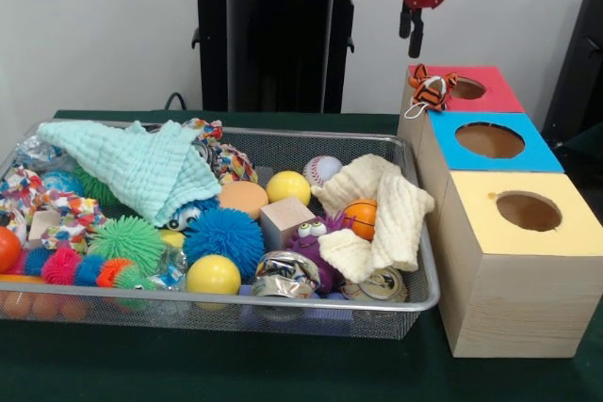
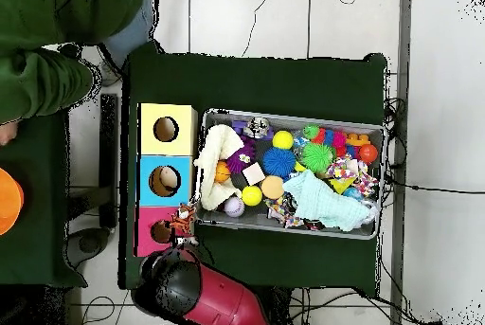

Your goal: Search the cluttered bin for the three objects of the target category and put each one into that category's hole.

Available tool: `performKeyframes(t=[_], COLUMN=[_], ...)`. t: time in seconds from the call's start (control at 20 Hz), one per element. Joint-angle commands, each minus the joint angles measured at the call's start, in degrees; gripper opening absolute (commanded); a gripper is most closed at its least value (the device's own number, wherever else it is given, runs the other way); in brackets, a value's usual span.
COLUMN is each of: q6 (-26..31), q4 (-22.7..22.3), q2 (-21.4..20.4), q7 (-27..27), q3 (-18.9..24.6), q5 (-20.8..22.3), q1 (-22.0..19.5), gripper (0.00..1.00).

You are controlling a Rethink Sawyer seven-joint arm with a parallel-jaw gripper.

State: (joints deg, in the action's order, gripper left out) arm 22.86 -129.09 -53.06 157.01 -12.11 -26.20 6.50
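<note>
Overhead, the claw [image 1: 413, 33] hangs empty, fingers wide open, above the red box [image 1: 476, 89]. An orange striped toy [image 1: 431, 88] rests at that box's hole [image 1: 465, 88]. Left, the mesh bin [image 1: 419, 294] holds clutter on the green surface [image 1: 283, 369].

Arm raised, fingers [image 1: 414, 33] open, empty

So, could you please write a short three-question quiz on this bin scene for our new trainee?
1. True or false: the tiger toy lies inside the wire bin.
2. Which box is nearest the front camera? A red box B blue box C yellow box
3. Fill in: the mint cloth partly covers a ____ spiky ball.

Key: 1 false, it sits at the red box's hole. 2 C. 3 green.
</note>
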Motion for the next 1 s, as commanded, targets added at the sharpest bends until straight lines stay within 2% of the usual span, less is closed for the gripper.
performKeyframes(t=[0.05,0.2,0.3,0.65,0.7,0.8,1.0], q6=[-0.6,-1.6,-4.6,-14.3,-16.5,-19.3,-22.0], q4=[7.8,8.1,7.4,3.1,1.8,0.6,0.4], q2=[2.4,2.6,2.6,1.9,1.4,1.1,1.9], q7=[12.6,13.1,12.5,13.1,13.4,14.2,15.4], q3=[-4.2,-3.5,-1.4,8.9,12.1,15.7,18.1], q5=[-2.1,-3.5,-4.8,-11.5,-12.4,-12.9,-12.9], q1=[0.4,0.1,-0.9,-5.0,-6.7,-8.7,-9.7], gripper=[1.00,1.00,1.00,1.00,1.00,1.00,1.00])
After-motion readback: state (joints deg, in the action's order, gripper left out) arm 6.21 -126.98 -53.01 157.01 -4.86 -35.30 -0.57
